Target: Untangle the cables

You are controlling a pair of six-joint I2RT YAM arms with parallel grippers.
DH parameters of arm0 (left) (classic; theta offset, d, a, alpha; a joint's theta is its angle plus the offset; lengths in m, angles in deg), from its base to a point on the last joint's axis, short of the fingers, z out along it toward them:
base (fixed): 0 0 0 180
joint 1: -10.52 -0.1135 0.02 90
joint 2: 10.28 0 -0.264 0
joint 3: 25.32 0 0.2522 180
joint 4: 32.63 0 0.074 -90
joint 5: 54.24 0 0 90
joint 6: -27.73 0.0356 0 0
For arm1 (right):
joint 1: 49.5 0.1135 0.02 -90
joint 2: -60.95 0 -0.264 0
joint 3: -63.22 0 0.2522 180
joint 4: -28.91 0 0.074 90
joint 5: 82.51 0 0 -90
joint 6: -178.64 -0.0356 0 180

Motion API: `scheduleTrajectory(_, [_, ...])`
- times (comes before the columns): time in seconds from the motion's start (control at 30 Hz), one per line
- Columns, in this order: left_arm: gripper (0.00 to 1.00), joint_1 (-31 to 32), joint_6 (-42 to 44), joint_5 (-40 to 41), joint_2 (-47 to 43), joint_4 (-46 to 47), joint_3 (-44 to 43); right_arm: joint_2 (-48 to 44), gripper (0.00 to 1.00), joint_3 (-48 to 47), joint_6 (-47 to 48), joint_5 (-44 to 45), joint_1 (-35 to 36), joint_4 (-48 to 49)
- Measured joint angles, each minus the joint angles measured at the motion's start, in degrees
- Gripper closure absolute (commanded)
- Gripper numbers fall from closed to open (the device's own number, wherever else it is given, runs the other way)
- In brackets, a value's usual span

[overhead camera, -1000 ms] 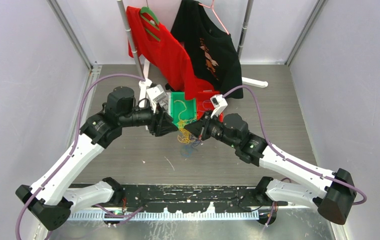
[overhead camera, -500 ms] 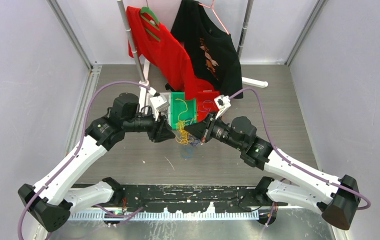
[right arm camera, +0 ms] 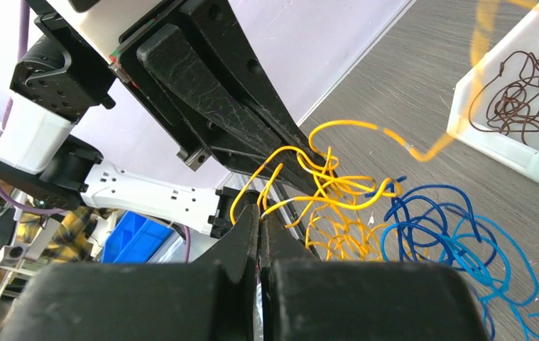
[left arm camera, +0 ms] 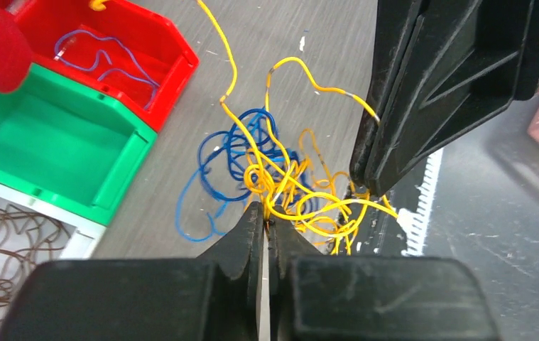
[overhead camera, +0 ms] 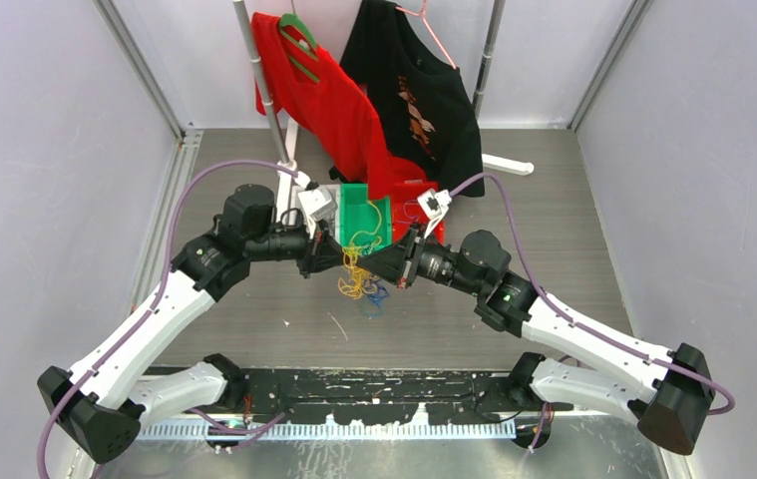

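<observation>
My left gripper (left arm camera: 266, 213) and right gripper (right arm camera: 259, 212) are each pinched tight on thin yellow strands of the cables (overhead camera: 358, 281), tip to tip and equally near. The clump hangs between them, just nearside of the green bin (overhead camera: 354, 196). Springy yellow loops knot through limp blue ones, and one yellow strand trails toward the bin.

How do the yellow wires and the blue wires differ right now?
The yellow wires are pinched by both the left gripper and right gripper; the blue wires are in neither. Yellow wires bunch tightly; blue wires spread in wider loops. Both overlap in one tangle.
</observation>
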Motion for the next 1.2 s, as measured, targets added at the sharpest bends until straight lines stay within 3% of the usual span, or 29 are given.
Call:
scheduleTrajectory(0.37, [1.0,0.0,7.2,4.7,-2.8,-2.8,-0.3,-5.6,0.99,0.0,2.9,3.1,-4.1,-6.4])
scheduleTrajectory(0.67, [1.0,0.0,15.5,12.3,-4.2,-7.5,-6.8,-8.1,0.99,-0.6,9.2,14.9,-7.3,-23.8])
scheduleTrajectory(1.2, [1.0,0.0,25.8,15.8,-9.2,-16.7,-2.9,-13.5,0.99,-10.0,17.4,33.4,-10.1,-44.0])
